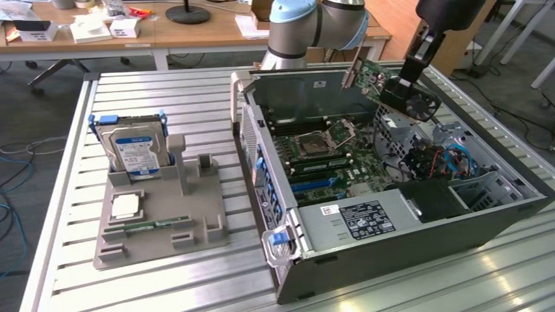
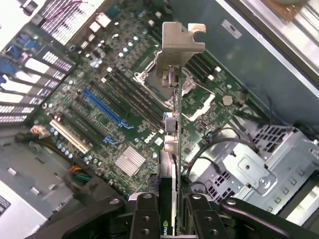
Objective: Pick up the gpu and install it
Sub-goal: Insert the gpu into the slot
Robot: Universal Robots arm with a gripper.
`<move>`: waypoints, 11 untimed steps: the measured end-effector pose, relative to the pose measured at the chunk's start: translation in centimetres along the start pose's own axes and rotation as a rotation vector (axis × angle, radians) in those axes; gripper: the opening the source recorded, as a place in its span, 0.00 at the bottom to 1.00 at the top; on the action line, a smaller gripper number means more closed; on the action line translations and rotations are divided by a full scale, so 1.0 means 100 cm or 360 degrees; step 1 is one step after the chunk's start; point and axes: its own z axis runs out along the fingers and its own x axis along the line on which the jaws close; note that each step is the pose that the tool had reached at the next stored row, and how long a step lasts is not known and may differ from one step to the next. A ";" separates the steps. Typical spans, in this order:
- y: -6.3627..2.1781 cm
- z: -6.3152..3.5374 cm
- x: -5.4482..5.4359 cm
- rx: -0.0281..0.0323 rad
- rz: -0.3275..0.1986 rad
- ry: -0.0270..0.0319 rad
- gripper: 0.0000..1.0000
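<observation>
Green-and-black gpu (image 1: 375, 77) hangs tilted above the open computer case (image 1: 451, 247), over its motherboard (image 1: 334, 153). Our hand (image 1: 411, 66) is clenched on the card's end opposite the bracket (image 2: 179, 42). We judge it light, stiff and fragile, best held by its edges.

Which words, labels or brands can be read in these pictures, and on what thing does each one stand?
"DELL": in white on the motherboard.
"NV": on the gpu, with the rest of the logo cut off.
Blue-white label on the hard drive: too small to read.
Dark label and white sticker on the power supply: too small to read.
</observation>
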 end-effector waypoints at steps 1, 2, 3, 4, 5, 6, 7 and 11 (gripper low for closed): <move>0.0000 0.0001 0.000 -0.00008 -0.0029 0.00012 0.26; 0.0000 0.0002 0.000 -0.00014 -0.0057 0.00023 0.26; 0.0000 0.0003 0.000 -0.00021 -0.0086 0.00036 0.26; 0.0000 0.0003 0.000 -0.00028 -0.0115 0.00048 0.26; 0.0000 0.0004 0.000 -0.00035 -0.0143 0.00061 0.26; 0.0000 0.0005 0.000 -0.00042 -0.0173 0.00074 0.26; 0.0000 0.0006 0.000 -0.00049 -0.0202 0.00086 0.26; -0.0001 0.0010 0.000 -0.00078 -0.0316 0.00135 0.26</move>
